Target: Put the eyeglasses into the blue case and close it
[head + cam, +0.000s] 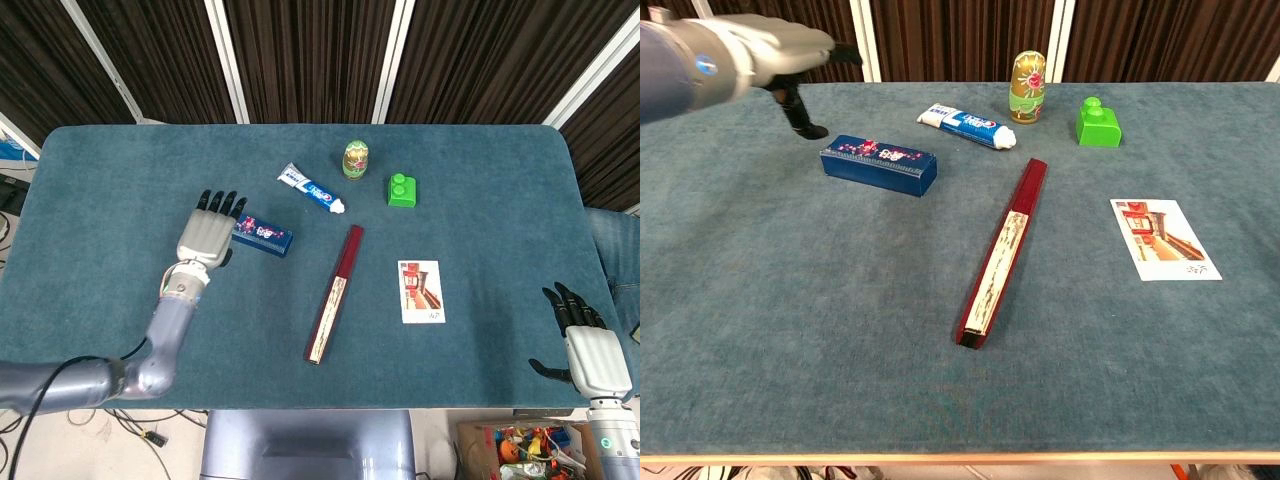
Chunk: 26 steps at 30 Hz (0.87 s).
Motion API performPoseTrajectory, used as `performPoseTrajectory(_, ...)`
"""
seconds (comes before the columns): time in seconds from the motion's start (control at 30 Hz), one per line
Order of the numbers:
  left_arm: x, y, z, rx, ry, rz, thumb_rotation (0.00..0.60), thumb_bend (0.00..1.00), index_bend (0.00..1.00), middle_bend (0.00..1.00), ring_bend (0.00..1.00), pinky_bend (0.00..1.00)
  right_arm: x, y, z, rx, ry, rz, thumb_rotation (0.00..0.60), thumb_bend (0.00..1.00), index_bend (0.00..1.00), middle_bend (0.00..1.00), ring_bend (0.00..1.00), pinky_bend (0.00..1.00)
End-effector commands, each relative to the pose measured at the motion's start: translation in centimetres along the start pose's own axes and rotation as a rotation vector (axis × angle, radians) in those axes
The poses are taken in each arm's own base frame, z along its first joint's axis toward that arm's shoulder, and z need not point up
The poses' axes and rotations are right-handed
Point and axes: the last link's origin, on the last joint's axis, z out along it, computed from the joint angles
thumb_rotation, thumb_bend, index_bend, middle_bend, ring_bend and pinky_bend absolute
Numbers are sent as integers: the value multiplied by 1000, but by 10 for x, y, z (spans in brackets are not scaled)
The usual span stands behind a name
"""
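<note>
A long blue case (262, 236) with a red-and-white print lies shut on the table left of centre, also seen in the chest view (879, 164). No eyeglasses show in either view. My left hand (207, 233) hovers just left of the case with its fingers spread, holding nothing; in the chest view the left hand (780, 50) is raised above and behind the case's left end. My right hand (590, 350) hangs open over the table's front right corner, far from the case, and does not show in the chest view.
A toothpaste tube (312, 188), a painted doll (355, 159) and a green block (402, 189) stand in a row behind the case. A long dark red box (334, 293) lies diagonally at the centre. A picture card (421, 290) lies to its right.
</note>
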Motion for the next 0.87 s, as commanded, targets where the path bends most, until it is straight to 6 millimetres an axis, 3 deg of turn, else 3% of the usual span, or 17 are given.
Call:
performPoseTrajectory(0.03,0,-48,-82,44,-19,-88,600,296,20,20,0,49,2,-1,1,25,31,-10,600,72,89,0,89,179)
performPoseTrajectory(0.37,-17,-80,-145,69,47,-151,600,288,20,10,0,48,6,-6,1,95,118,3,600,70,89,0,89,179)
performPoseTrajectory(0.6,-23,-88,-161,69,81,-158,600,287,20,9,0,37,6,-6,2,113,136,11,600,70,91,0,88,180)
performPoseTrajectory(0.87,-16,-88,-170,56,148,-157,600,285,20,6,0,18,6,-6,2,129,150,18,600,70,91,0,89,180)
